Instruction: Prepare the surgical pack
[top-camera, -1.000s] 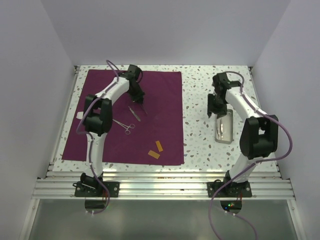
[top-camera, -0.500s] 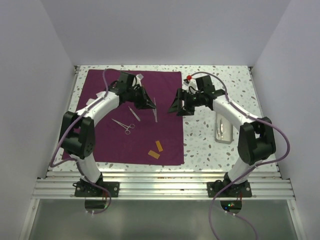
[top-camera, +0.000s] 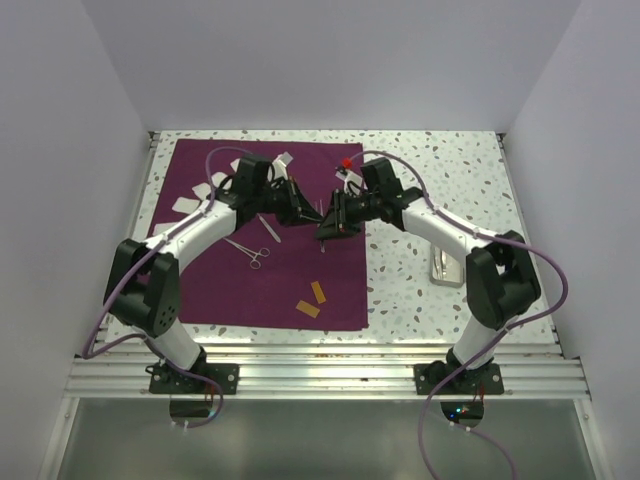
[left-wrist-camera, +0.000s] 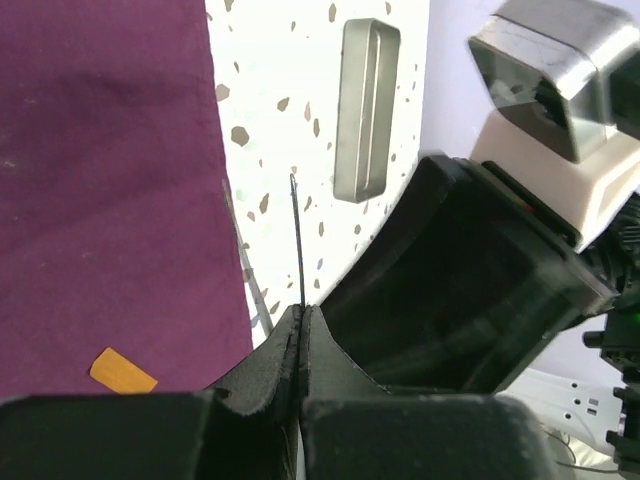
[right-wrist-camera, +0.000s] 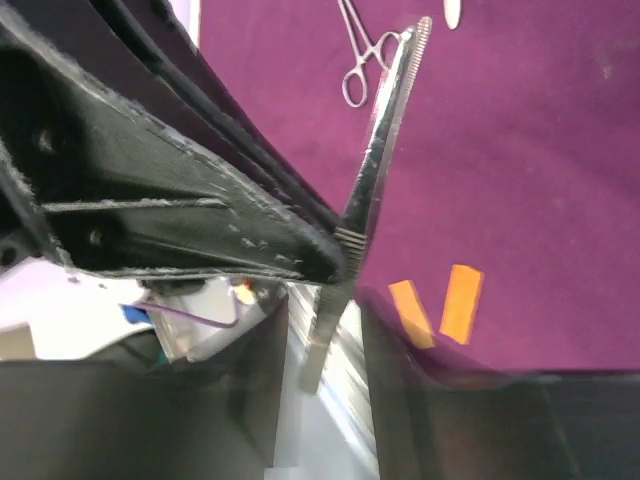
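The surgical pack, a deep purple sheet (top-camera: 220, 280), lies flat on the left half of the table. It also shows in the left wrist view (left-wrist-camera: 110, 180) and the right wrist view (right-wrist-camera: 520, 150). My left gripper (top-camera: 305, 212) is shut on steel tweezers (top-camera: 321, 225) and holds them above the sheet's right part. They show edge-on as a thin line (left-wrist-camera: 298, 230) in the left wrist view. My right gripper (top-camera: 330, 217) faces it, open, its jaws on either side of the tweezers' free end (right-wrist-camera: 330, 340), not closed on it.
A hemostat (top-camera: 250, 252) and another slim instrument (top-camera: 268, 228) lie on the sheet, with two orange strips (top-camera: 313, 300) near its front right corner. A metal tray (top-camera: 447, 262) sits on the speckled tabletop to the right. White walls enclose the table.
Both arms have swung inward and now meet over the sheet's right part. The left gripper carried the tweezers to the right. The right gripper left the tray and came to the tweezers.
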